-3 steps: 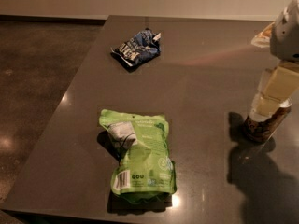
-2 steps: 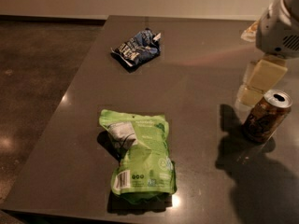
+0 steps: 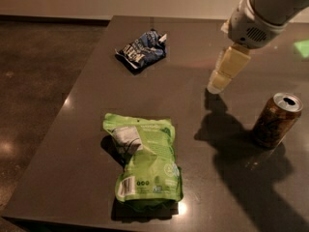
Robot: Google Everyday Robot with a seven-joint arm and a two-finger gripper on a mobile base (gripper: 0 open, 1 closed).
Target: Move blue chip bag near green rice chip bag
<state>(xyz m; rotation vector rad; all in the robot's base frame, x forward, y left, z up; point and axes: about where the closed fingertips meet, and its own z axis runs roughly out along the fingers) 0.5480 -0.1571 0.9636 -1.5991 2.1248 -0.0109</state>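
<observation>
The blue chip bag [image 3: 141, 50] is a small, creased dark blue foil bag lying at the far left part of the dark table [image 3: 193, 47]. The green rice chip bag [image 3: 144, 162] is a large lime-green pouch lying flat near the table's front edge, its barcode toward me. My gripper [image 3: 218, 83] hangs from the white arm [image 3: 260, 13] at the upper right. It sits well above the table, to the right of the blue bag and well apart from both bags. It holds nothing that I can see.
A brown drink can [image 3: 277, 120] stands upright at the right of the table, below and right of the gripper. The table's left edge runs diagonally past both bags, with a dark polished floor [image 3: 38, 81] beyond it.
The arm has swung left and farther back, away from the can, which now stands uncovered. The gripper is closer to the blue bag. Both bags have not moved.
</observation>
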